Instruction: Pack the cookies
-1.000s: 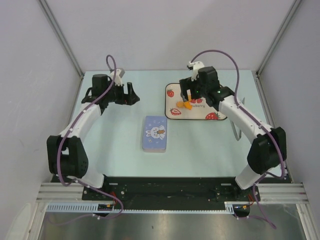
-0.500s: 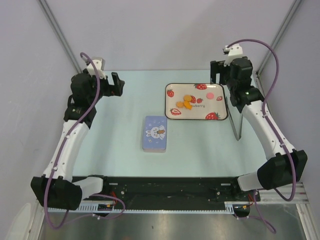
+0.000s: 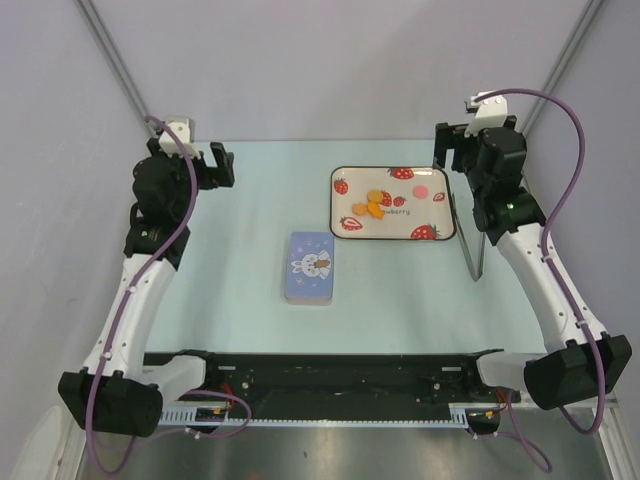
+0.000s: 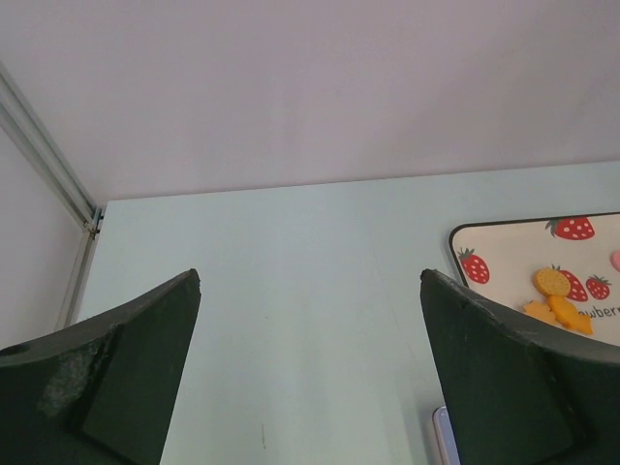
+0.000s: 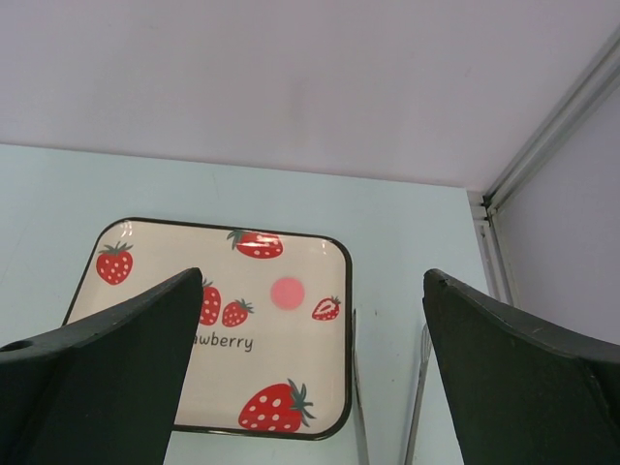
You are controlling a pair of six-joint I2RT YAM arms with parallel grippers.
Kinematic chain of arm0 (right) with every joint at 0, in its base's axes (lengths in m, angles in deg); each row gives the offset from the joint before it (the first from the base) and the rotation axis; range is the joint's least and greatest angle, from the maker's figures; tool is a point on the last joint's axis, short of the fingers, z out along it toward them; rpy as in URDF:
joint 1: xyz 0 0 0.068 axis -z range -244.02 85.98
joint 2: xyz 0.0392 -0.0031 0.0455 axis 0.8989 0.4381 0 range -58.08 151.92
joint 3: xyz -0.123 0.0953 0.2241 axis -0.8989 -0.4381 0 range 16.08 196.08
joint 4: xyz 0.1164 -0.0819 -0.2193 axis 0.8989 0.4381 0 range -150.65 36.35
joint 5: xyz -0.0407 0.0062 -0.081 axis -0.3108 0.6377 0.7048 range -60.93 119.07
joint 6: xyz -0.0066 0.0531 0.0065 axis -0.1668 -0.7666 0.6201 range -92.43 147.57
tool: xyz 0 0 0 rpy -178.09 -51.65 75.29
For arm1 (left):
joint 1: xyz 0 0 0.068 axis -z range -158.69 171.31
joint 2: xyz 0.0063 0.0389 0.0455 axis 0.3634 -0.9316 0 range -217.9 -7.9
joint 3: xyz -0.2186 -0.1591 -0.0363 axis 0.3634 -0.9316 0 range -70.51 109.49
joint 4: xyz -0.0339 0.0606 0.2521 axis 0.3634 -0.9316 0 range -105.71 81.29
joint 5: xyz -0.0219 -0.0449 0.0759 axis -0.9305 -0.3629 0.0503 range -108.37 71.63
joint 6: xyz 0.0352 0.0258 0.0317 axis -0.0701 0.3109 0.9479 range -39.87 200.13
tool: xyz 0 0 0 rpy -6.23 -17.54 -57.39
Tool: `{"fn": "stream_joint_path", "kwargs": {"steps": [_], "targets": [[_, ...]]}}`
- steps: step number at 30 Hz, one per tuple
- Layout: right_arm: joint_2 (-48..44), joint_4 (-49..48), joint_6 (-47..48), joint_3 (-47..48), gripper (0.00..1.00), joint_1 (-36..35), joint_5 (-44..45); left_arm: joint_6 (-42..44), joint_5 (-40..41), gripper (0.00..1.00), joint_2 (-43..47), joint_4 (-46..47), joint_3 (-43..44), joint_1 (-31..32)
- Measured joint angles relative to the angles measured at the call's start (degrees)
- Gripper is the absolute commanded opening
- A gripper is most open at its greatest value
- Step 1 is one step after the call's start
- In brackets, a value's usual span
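A small cluster of orange-yellow cookies (image 3: 374, 203) lies left of centre on a cream strawberry-print tray (image 3: 440, 215) at the back right of the table. The left wrist view shows the cookies (image 4: 555, 298) on the tray (image 4: 504, 254) at its right edge. My left gripper (image 3: 215, 166) hangs open over the back left of the table, far from the tray, with nothing between its fingers (image 4: 145, 368). Beside the tray's far right corner my right gripper (image 3: 447, 150) is raised, open and empty. In the right wrist view its left finger (image 5: 107, 378) hides the cookies.
A blue box with a rabbit picture (image 3: 310, 267) lies flat mid-table, its corner (image 4: 441, 426) showing in the left wrist view. Metal tongs (image 3: 470, 243) lie along the tray's right side (image 5: 356, 387). White walls and frame posts enclose the back and sides.
Both arms have lifted and drawn back toward the rear corners. The right gripper has left the cookies on the tray. Both grippers have opened a little wider.
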State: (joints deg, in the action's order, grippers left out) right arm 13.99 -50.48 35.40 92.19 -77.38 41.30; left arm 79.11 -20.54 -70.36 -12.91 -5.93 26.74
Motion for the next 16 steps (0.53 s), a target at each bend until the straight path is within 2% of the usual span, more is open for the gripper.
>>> {"fn": "stream_joint_path", "kwargs": {"steps": [16], "targets": [[-0.13, -1.33, 1.29, -1.53, 1.00, 0.00, 1.75, 0.00, 1.03, 1.00, 2.27, 4.09, -2.75, 0.00]]}}
